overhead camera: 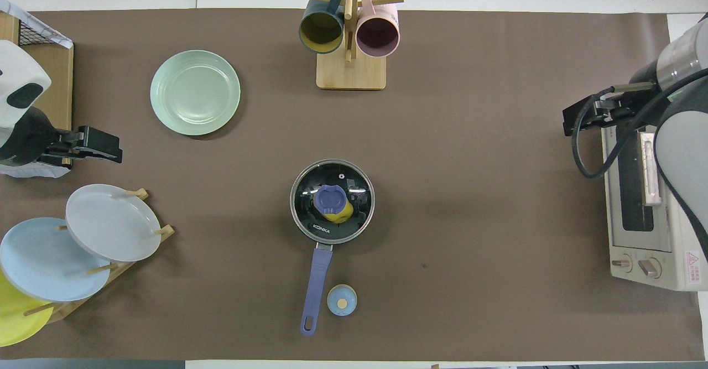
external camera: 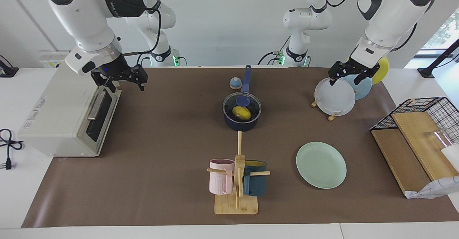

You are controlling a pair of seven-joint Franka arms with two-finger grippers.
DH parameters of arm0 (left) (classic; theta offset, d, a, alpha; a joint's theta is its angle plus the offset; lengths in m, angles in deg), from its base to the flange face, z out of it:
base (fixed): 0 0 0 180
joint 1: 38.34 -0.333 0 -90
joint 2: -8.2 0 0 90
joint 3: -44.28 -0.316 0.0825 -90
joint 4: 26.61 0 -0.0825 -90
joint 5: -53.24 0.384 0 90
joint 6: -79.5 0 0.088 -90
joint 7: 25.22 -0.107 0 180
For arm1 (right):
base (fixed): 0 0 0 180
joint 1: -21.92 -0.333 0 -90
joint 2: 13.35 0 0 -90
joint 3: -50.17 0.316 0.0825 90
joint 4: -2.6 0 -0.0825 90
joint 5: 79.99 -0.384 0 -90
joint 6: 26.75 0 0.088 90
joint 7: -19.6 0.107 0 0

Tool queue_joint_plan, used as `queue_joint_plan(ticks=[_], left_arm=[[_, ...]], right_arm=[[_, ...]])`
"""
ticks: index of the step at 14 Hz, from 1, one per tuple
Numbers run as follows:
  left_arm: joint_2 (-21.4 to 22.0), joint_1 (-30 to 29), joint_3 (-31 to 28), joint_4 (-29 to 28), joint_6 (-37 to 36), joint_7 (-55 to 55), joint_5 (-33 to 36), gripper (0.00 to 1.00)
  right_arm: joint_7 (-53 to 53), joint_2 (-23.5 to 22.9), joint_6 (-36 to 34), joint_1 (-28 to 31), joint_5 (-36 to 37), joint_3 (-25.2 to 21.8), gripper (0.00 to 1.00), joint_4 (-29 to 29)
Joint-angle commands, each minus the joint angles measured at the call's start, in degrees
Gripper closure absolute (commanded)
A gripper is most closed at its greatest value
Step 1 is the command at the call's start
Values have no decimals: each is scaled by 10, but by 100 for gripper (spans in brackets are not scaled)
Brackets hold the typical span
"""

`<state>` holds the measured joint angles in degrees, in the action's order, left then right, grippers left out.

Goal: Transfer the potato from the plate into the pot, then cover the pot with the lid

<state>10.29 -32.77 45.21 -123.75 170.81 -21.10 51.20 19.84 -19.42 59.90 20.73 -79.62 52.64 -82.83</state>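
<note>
The right hand (external camera: 121,80) hangs with its fingers spread wide and nothing between them, up over the toaster oven's (external camera: 68,111) door end, well apart from the pot (external camera: 242,114) and toward the right arm's end of the tabletop (external camera: 161,142). In the overhead view the right hand (overhead camera: 586,117) shows at the edge of the oven (overhead camera: 647,192). The left hand (external camera: 353,75) waits, also spread wide and holding nothing, up over the grey plate standing in the plate rack (external camera: 335,97), well apart from the pot toward the left arm's end.

The pot stands upright near the middle of the tabletop, its long blue handle pointing toward the robots. The lid (overhead camera: 332,202) sits flat on the pot's rim, covering it, blue knob at the centre. Through the glass the potato (external camera: 241,113) shows, lying inside the pot. The plate (external camera: 321,165) lies flat and bare, farther from the robots than the pot and toward the left arm's end. A small blue bell (overhead camera: 342,300) stands just beside the pot's handle, nearer to the robots than the pot. A mug stand (external camera: 236,181) with a pink and a teal mug stands farther from the robots than the pot.
</note>
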Motion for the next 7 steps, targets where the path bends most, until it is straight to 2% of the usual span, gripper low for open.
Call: queue_joint_plan(ticks=[1, 4, 7], left_arm=[[5, 2, 0, -6, 3, 7, -1, 0], [5, 2, 0, -6, 3, 7, -1, 0], [5, 2, 0, -6, 4, 7, -1, 0]], right_arm=[[-9, 38, 12, -12, 11, -14, 0, -49], [-13, 49, 19, 14, 8, -16, 0, -83], [-12, 56, 23, 15, 12, -18, 0, -100]])
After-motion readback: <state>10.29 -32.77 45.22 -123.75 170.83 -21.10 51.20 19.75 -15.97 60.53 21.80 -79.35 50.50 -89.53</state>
